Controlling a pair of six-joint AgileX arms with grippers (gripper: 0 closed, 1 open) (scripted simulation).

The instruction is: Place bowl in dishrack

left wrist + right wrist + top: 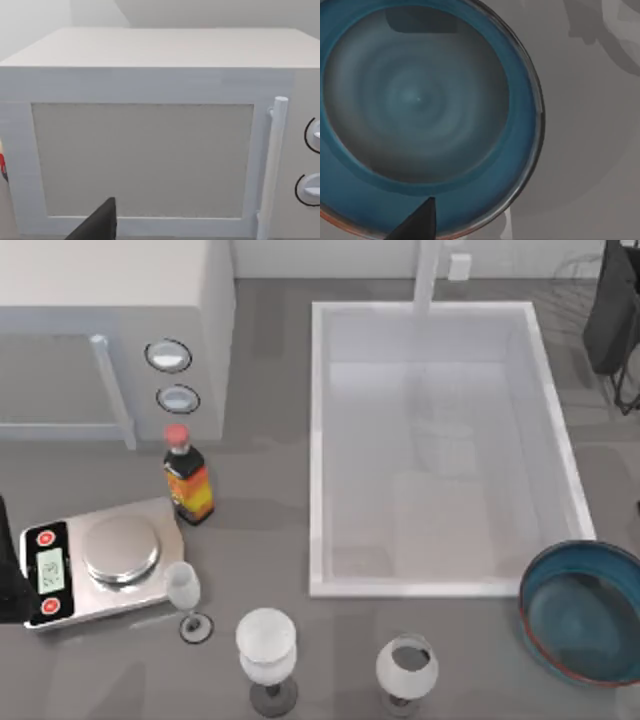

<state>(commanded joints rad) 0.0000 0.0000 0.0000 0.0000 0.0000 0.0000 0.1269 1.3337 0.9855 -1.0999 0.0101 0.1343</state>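
The bowl [585, 612] is a wide teal-blue one with a reddish-brown rim. It stands upright on the counter at the front right, just off the sink's near right corner. The right wrist view looks straight down into the bowl [420, 105], with a dark part of my right gripper [417, 225] over its rim. The dishrack [610, 310], thin black wires with a dark panel, is at the back right corner beyond the sink. My left arm [8, 575] is parked at the table's left edge by the scale, and a dark part of my left gripper [97, 222] faces the microwave door.
A big white sink basin [318, 440] fills the middle right. A white microwave [110, 330] stands at the back left. A sauce bottle [186, 476] and a kitchen scale [100, 560] stand in front of the microwave. Three stemmed glasses [267, 652] line the front edge.
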